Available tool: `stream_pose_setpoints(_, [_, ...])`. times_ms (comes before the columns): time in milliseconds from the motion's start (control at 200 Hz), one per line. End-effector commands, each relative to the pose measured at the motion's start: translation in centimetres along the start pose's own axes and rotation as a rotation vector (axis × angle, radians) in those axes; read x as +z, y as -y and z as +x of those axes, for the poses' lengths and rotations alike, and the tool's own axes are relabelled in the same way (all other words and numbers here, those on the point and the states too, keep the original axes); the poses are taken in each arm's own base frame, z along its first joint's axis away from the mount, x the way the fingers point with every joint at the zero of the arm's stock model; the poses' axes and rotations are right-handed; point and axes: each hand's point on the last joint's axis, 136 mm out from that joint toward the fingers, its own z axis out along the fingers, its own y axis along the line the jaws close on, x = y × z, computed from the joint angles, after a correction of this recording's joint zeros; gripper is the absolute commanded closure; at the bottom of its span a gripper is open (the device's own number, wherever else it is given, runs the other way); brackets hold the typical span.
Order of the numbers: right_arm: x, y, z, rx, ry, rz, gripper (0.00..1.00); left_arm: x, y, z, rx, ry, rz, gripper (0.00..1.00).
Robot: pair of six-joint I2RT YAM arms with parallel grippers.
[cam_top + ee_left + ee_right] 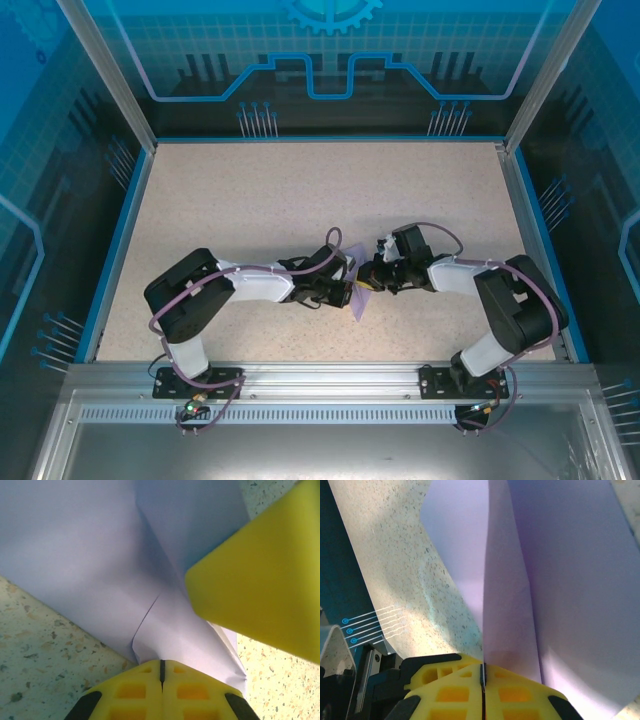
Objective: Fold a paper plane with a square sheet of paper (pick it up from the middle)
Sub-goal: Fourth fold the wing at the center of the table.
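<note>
**You had your left gripper [344, 291] and right gripper [370, 284] both clamped on the lilac paper sheet [358, 302], near the front middle of the speckled table [250, 200].**

From above, your two grippers met almost tip to tip, and the paper sheet showed as a narrow slanted strip between them, its lower tip pointing toward the near edge. At your left wrist, the left gripper [161, 669] had its yellow fingers pressed together on a creased corner of the sheet [85, 555]. A fold line ran up from that grip, and a yellow finger [260, 580] of the right gripper lay against the paper on the right. At your right wrist, the right gripper [483, 672] was closed on a folded edge of the sheet [565, 580], which rose in two flaps with a sharp crease between them. Whether the paper touched the table could not be told.
</note>
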Motion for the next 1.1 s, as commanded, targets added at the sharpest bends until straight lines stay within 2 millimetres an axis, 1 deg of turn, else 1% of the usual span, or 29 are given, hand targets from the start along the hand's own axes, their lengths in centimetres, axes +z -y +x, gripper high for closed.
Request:
stream_pose_setpoints(0, [0.6, -1.2, -0.4, 0.007, 0.004, -0.045, 0.93, 0.6, -3.1, 2.7, -0.020, -0.078, -0.084, 1.00])
stream_pose_setpoints(190, [0.5, -1.7, -0.6, 0.000, 0.006, -0.061, 0.93, 0.7, -3.3, 2.9, -0.027, -0.080, -0.085, 1.00])
stream_pose_setpoints(275, [0.3, -1.4, -0.5, -0.014, 0.007, -0.035, 0.91, 0.6, -3.3, 2.8, -0.033, -0.075, -0.080, 1.00])
stream_pose_setpoints(485, [-0.6, 0.6, 0.9, -0.070, -0.012, 0.068, 0.79, 0.9, -3.3, 2.9, -0.041, -0.076, -0.071, 1.00])
stream_pose_setpoints(685, [-1.5, 1.6, 1.9, -0.119, -0.018, 0.127, 0.69, 1.0, -3.3, 2.9, -0.044, -0.077, -0.069, 1.00])
stream_pose_setpoints(785, [-1.5, 2.0, 2.3, -0.134, -0.033, 0.141, 0.65, 1.0, -3.3, 2.9, -0.045, -0.080, -0.067, 1.00])
stream_pose_setpoints(955, [-0.8, 2.2, 2.9, -0.151, -0.056, 0.148, 0.64, 1.1, -3.3, 3.0, -0.045, -0.082, -0.064, 1.00])
stream_pose_setpoints(1020, [-0.8, 2.2, 3.2, -0.151, -0.062, 0.151, 0.66, 1.1, -3.3, 3.0, -0.045, -0.084, -0.067, 1.00])
stream_pose_setpoints(1095, [-0.8, 2.2, 3.3, -0.149, -0.063, 0.151, 0.71, 1.1, -3.3, 3.0, -0.045, -0.084, -0.068, 1.00])
